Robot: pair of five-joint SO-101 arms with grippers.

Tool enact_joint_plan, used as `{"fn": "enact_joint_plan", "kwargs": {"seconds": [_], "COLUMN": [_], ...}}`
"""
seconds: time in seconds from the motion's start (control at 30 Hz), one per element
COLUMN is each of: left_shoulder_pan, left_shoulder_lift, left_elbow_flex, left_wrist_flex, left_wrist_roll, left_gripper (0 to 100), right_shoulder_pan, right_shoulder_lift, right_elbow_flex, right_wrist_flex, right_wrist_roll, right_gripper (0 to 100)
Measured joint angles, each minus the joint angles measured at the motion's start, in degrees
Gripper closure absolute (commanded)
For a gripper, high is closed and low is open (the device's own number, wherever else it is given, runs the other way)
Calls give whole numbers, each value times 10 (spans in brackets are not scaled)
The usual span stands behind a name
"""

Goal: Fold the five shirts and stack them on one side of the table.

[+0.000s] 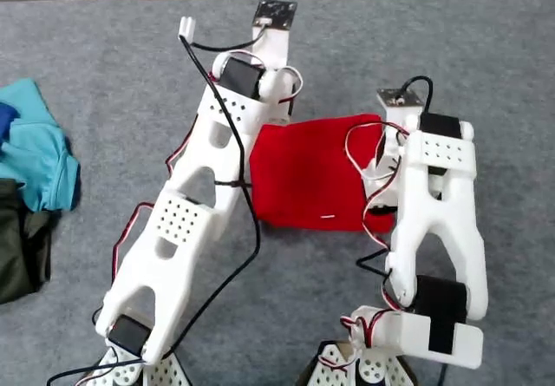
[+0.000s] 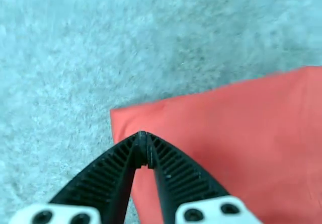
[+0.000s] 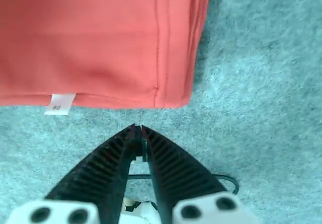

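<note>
A red shirt [image 1: 303, 173] lies folded into a flat rectangle on the grey mat [image 1: 104, 74] between the two arms. In the left wrist view my left gripper [image 2: 142, 146] is shut, its tips over the corner of the red shirt [image 2: 226, 133]; the cloth lies flat there. My right gripper [image 3: 137, 133] is also shut, its tips over bare mat just off the hemmed edge of the red shirt [image 3: 90, 38], near a small white label [image 3: 59, 104].
At the table's left edge lies a loose heap of shirts: a teal one [image 1: 39, 156], a bit of blue [image 1: 4, 121] and a dark one [image 1: 17, 247]. Black and red cables hang along both arms. Bare mat stretches behind and right of the arms.
</note>
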Motion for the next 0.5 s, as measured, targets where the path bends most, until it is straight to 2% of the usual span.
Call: {"fn": "enact_joint_plan", "kwargs": {"seconds": [0.17, 0.27, 0.5], "left_shoulder_pan": [1, 1, -23], "left_shoulder_lift": [-119, -230, -541], "left_elbow_flex": [106, 244, 598], "left_wrist_flex": [0, 0, 0], "left_wrist_roll": [-8, -9, -14], "left_gripper": [981, 981, 981], "right_shoulder_pan": [28, 40, 40], "right_shoulder_lift": [0, 0, -69], "right_elbow_flex": [-1, -4, -4], "right_wrist_flex": [34, 38, 38], "right_wrist_roll": [-1, 3, 71], "right_gripper": [993, 993, 993]}}
